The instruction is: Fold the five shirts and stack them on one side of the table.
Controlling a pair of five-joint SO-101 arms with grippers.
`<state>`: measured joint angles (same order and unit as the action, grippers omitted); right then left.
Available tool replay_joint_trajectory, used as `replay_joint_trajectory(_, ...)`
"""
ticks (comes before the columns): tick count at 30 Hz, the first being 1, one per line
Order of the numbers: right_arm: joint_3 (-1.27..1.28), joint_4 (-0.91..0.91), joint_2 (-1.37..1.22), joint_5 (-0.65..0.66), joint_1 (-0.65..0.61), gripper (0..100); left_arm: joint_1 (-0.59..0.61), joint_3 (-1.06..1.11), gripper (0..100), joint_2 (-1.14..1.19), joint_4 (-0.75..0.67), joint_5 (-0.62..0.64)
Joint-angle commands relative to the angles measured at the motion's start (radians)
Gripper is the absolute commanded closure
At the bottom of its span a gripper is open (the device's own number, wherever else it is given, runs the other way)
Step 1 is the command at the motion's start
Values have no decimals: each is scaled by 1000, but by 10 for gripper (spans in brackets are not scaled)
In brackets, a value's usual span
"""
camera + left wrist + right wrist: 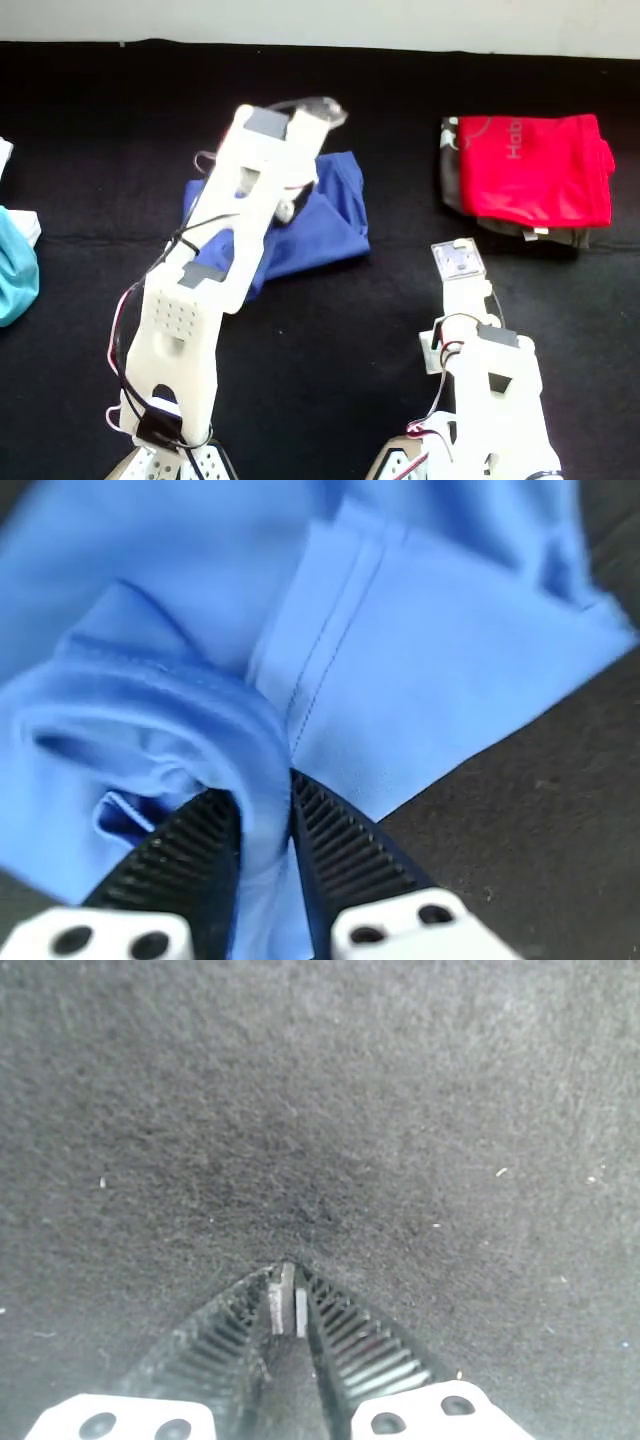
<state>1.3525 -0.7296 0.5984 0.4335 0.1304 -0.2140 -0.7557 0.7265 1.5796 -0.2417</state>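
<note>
Blue shirt (450, 660) pinched in left claw (262, 792), arm (190, 320) stretched forward over it.

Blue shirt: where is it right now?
In the high view the blue shirt lies mid-table, left of the red shirt; the left gripper is shut on a fold of it.

A black, felt-like surface (330, 340) spreads from the lower edge almost to the top of the frame. Along the top edge runs a pale strip (400, 20), probably a wall. Close up, light specks (501, 1171) dot the nap.
</note>
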Motion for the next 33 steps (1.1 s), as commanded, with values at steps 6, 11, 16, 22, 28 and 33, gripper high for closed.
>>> replay_joint_trajectory(6, 21, 41, -2, 2, 7, 990, -81, -289, 991, 38, -2, 8)
replay_joint_trajectory(11, 21, 41, -2, 2, 7, 990, -108, -291, 988, 108, -94, 8)
replay_joint_trajectory(16, 21, 42, -2, 2, 7, 990, -134, -291, 986, 153, -201, 8)
replay_joint_trajectory(22, 19, 53, -2, -49, 10, 990, -150, -291, 918, 163, -226, 8)
replay_joint_trajectory(28, 19, 53, -2, -51, 12, 990, -147, -312, 790, 130, -173, 8)
replay_joint_trajectory(33, 19, 53, -2, -52, 12, 990, -136, -426, 790, 48, 5, 6)
